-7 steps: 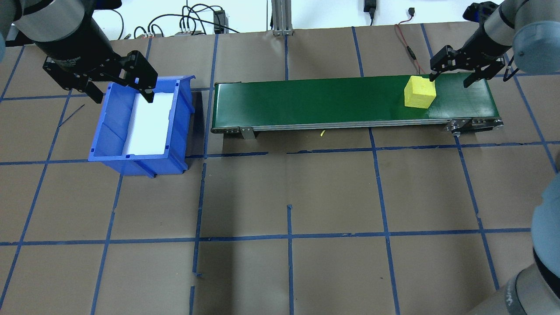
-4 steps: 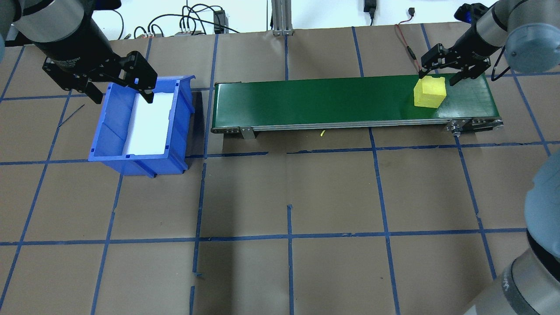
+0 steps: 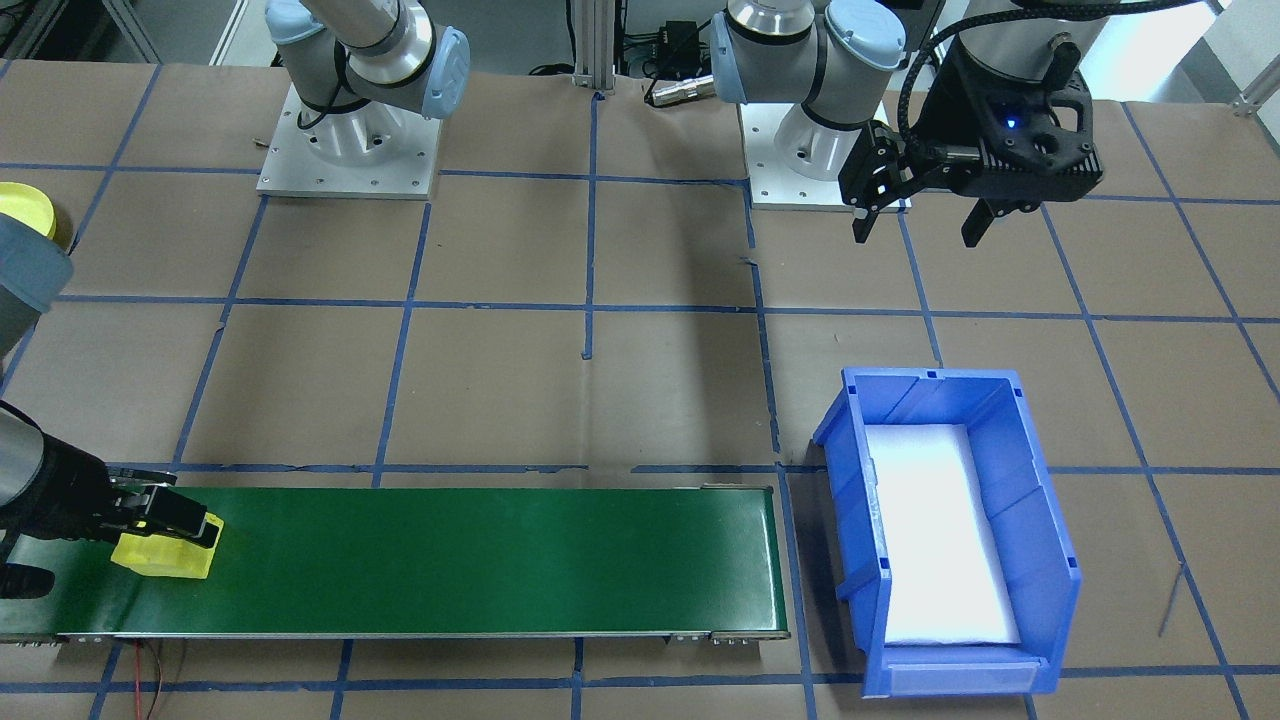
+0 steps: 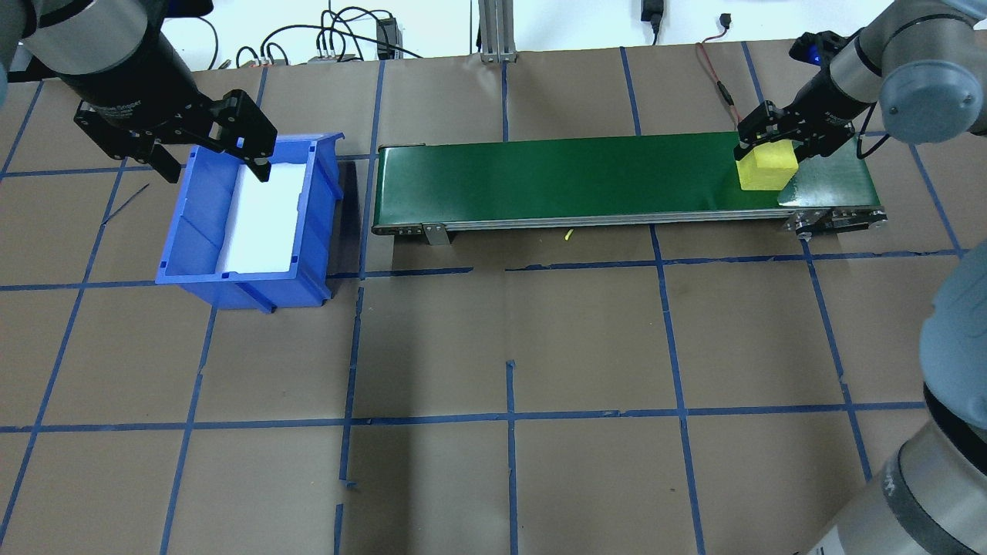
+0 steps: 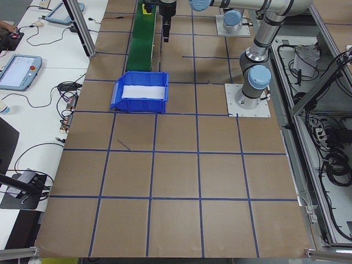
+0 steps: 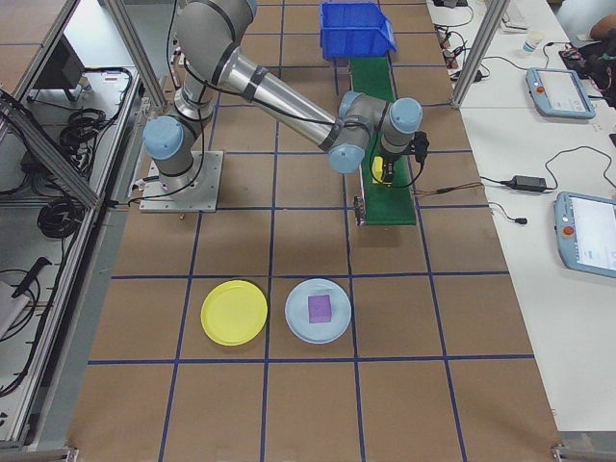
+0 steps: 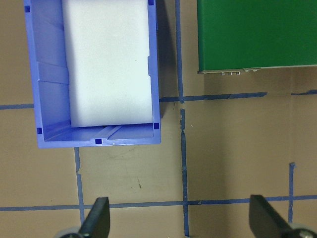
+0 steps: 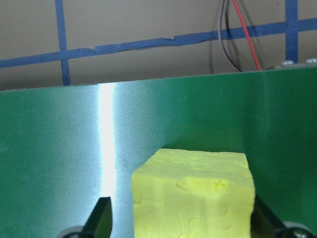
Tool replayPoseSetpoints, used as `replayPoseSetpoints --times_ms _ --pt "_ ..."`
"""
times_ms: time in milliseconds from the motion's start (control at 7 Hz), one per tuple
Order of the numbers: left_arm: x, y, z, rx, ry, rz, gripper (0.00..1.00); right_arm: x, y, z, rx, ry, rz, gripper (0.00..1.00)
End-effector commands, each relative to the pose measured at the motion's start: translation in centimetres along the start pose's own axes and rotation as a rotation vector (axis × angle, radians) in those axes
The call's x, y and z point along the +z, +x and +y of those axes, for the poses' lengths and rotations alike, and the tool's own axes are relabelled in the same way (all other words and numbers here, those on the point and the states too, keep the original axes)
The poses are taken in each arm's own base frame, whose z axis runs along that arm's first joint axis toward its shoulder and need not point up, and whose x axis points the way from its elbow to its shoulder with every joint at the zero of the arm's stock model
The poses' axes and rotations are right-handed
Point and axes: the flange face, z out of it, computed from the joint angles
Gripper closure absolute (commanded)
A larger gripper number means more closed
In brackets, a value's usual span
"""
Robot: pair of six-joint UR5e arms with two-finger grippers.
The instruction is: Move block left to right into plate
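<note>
Closing in since a second ago, right gripper (image 4: 776,143) straddles yellow block (image 4: 766,164) on green conveyor (image 4: 586,177), jaws not yet pinching | left gripper (image 4: 216,154) spread, idle over table beside blue bin (image 4: 320,231) | yellow plate (image 6: 234,312) awaits

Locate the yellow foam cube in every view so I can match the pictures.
Front-facing: yellow foam cube at lower left, on the green conveyor belt's end.
Overhead: upper right, same belt end.
Exterior left: not discernible at the far top.
Exterior right: a yellow sliver by the near arm's wrist, upper centre.
Left wrist: not in it.
Right wrist: bottom centre, between the fingers.
Shared landmark: the green belt.
</note>
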Motion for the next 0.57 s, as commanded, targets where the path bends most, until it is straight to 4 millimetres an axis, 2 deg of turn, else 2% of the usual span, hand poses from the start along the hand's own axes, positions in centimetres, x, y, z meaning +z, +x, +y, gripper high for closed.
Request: replayPoseSetpoints --times_ms 0,143,286,429 --pt "0.0 -0.1 0.0 -0.002 0.000 0.000 0.00 -0.5 0.5 0.2 0.009 -0.011 0.062 0.36" --pt "0.1 0.0 0.0 0.000 -0.001 0.000 0.00 -2.1 0.7 0.1 0.076 0.001 0.125 0.48" --pt "0.1 0.0 0.0 0.000 -0.001 0.000 0.00 -4.1 0.5 0.7 0.076 0.013 0.184 0.51" --pt "0.1 0.0 0.0 0.000 -0.001 0.000 0.00 -5.9 1.4 1.5 0.062 0.008 0.254 0.52"
